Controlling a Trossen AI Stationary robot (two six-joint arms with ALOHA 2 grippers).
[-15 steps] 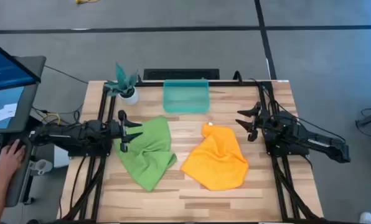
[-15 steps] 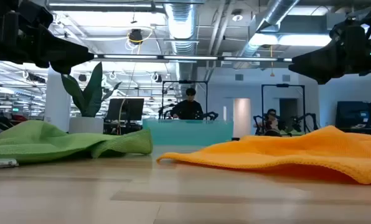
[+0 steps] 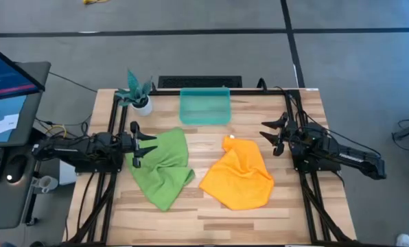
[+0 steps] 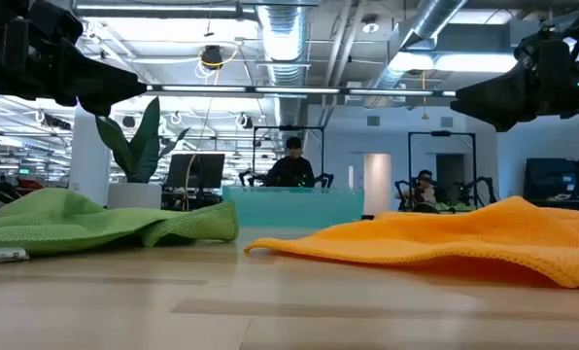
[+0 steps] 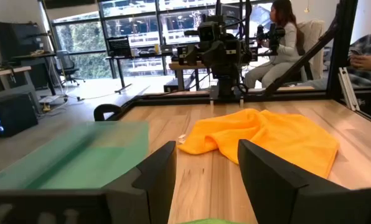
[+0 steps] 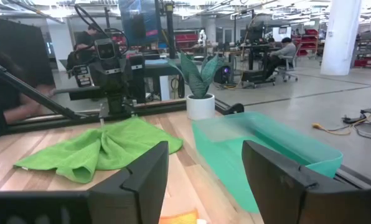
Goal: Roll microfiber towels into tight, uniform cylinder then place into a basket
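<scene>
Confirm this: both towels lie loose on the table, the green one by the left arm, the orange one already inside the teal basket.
Not quite. The high view shows the orange towel on the table by the right arm; the teal basket holds nothing. The green towel does lie loose by the left arm.
</scene>
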